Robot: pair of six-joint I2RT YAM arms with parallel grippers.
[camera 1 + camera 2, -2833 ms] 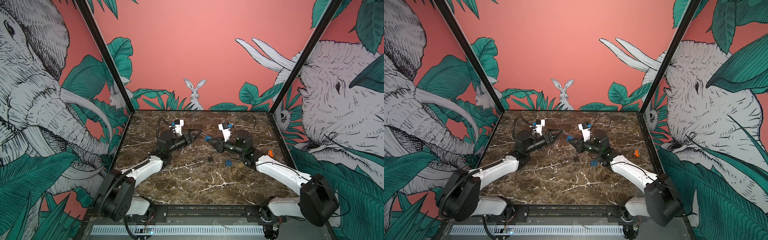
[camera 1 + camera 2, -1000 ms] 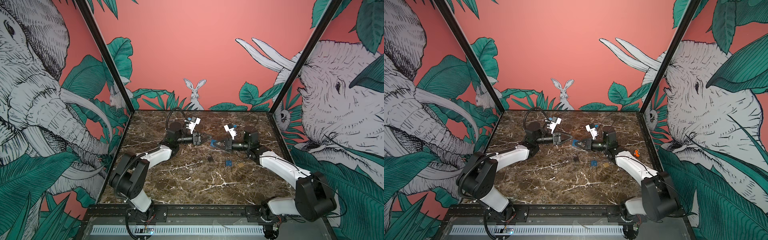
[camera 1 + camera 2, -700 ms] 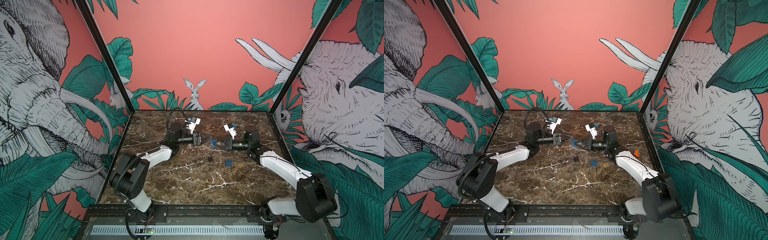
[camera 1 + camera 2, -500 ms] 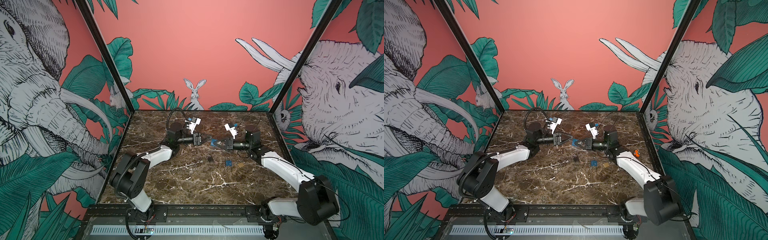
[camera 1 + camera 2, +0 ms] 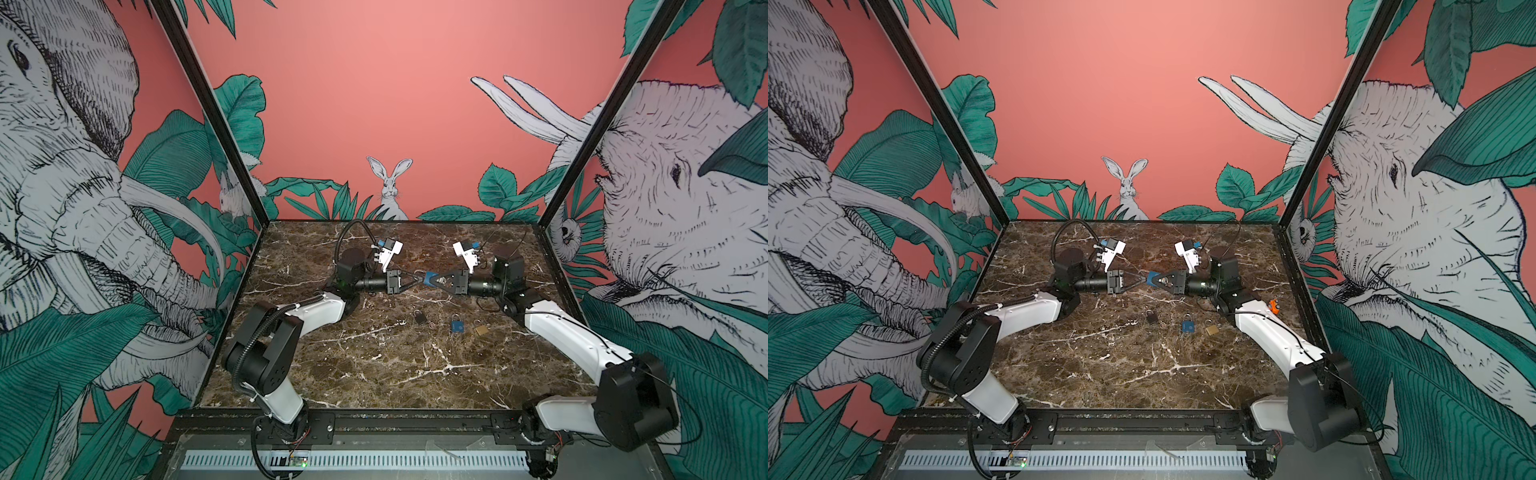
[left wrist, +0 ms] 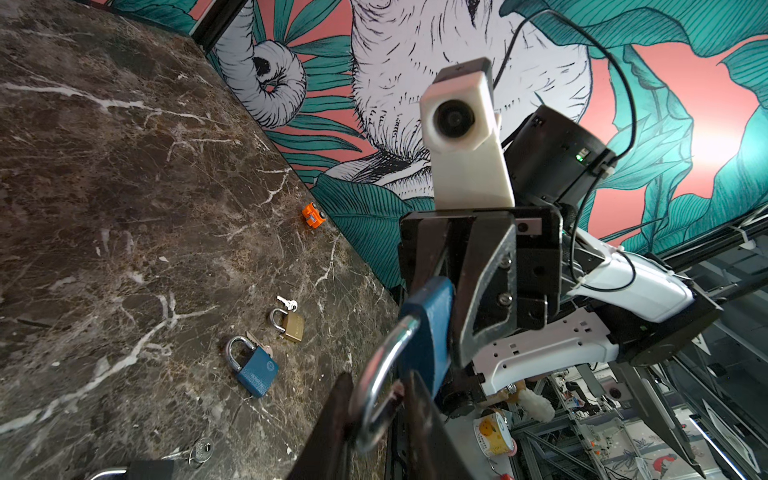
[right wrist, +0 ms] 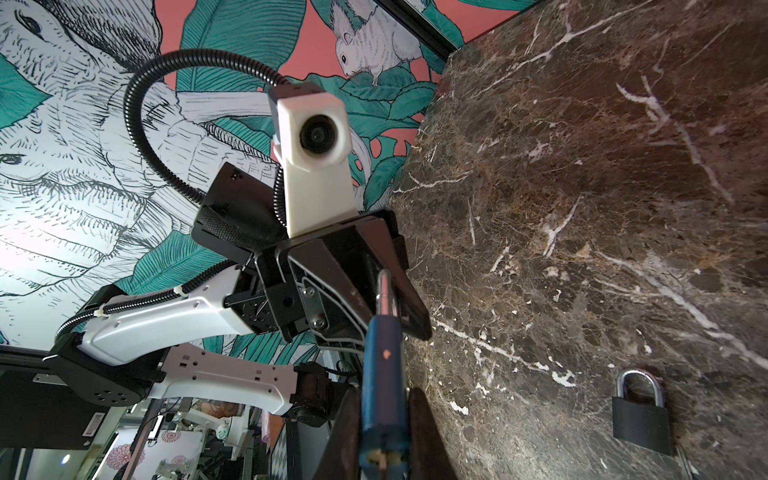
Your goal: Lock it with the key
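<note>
Both grippers meet tip to tip above the back middle of the marble table (image 5: 374, 374). My right gripper (image 7: 384, 436) is shut on the flat faces of a blue padlock (image 7: 382, 374), also visible in both top views (image 5: 428, 277) (image 5: 1152, 277). Its steel shackle (image 6: 376, 374) points at the left arm and lies between the fingers (image 6: 328, 424) of my left gripper (image 6: 374, 419), which press close on both sides. A small silver key (image 6: 286, 301) lies on the marble by a brass padlock. Whether a key sits in the held padlock's underside I cannot tell.
On the table below the grippers lie a black padlock (image 5: 420, 318), a second blue padlock (image 5: 457, 326) and a brass padlock (image 5: 481, 330). A keyring (image 6: 201, 449) lies near the black one. An orange toy (image 5: 1273, 306) sits at the right wall.
My left gripper's jaws have narrowed around the shackle over the last second. The right gripper has edged the padlock slightly away from the left arm, its grip unchanged.
</note>
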